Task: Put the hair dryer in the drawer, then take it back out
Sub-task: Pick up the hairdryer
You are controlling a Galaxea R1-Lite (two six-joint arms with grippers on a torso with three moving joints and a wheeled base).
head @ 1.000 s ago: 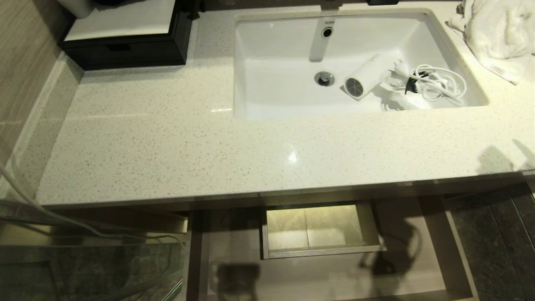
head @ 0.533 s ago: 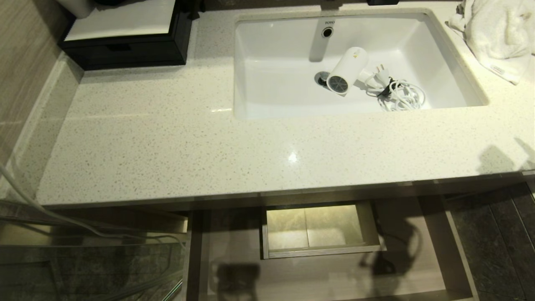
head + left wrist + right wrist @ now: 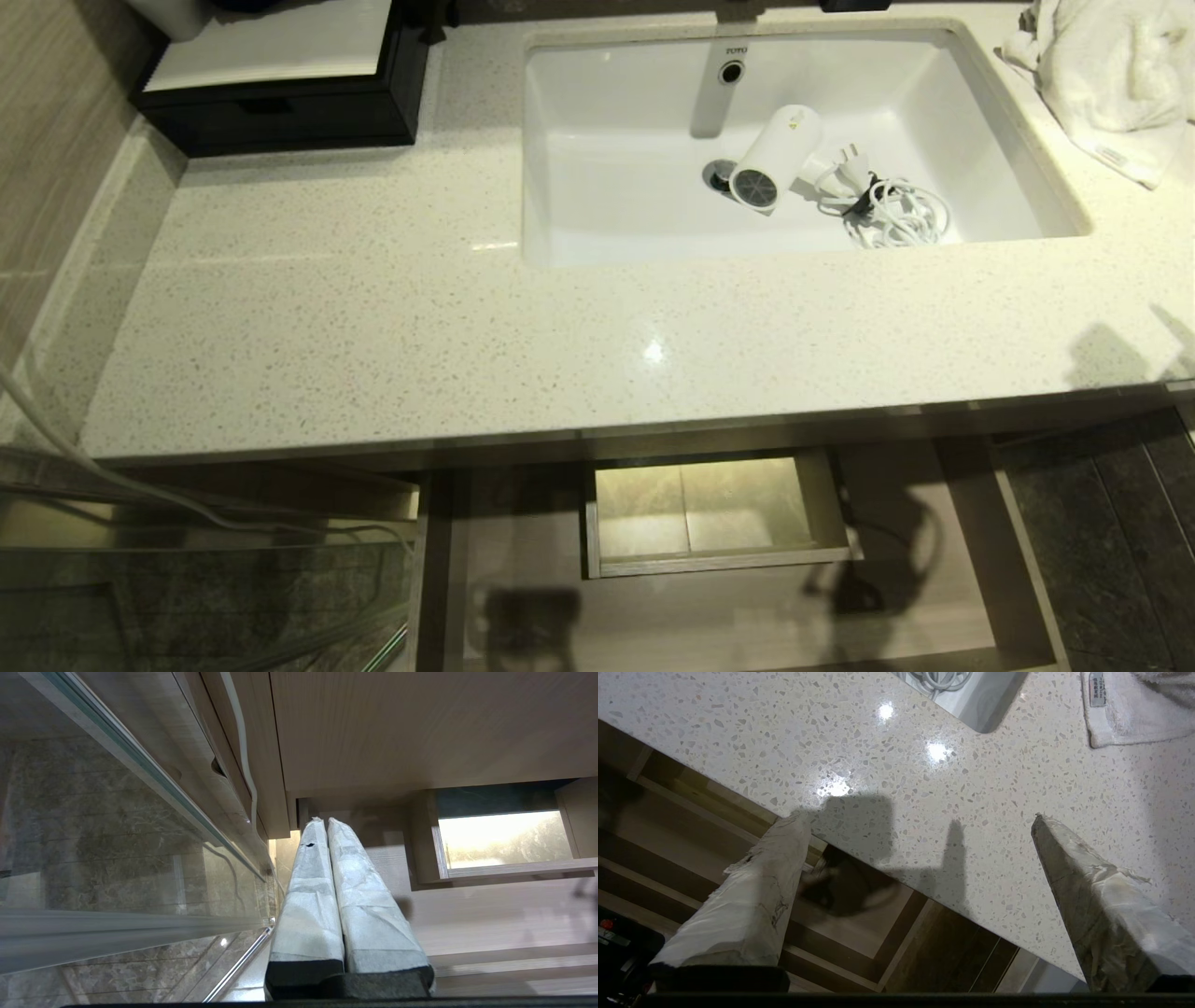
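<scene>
The white hair dryer (image 3: 773,154) lies in the sink basin beside the drain, its grey grille facing the front. Its pale cord (image 3: 892,210) is bundled on the right of it. Below the counter the wood-grain drawer (image 3: 1022,560) stands pulled out, with nothing in it but a boxed cutout (image 3: 714,513). My right gripper (image 3: 920,819) hangs open and holds nothing. It is above the counter's front right edge, over the drawer (image 3: 840,933) corner. My left gripper (image 3: 322,820) is shut and holds nothing, parked low by the drawer (image 3: 490,914) on its left side.
A white towel (image 3: 1111,75) lies on the speckled counter (image 3: 373,327) at the back right. A black box with a white top (image 3: 280,103) stands at the back left. A glass panel (image 3: 117,849) and a loose cable run along the left side.
The hair dryer slid left across the basin to the drain and its cord bunched up beside it. It has lain still for the last half second.
</scene>
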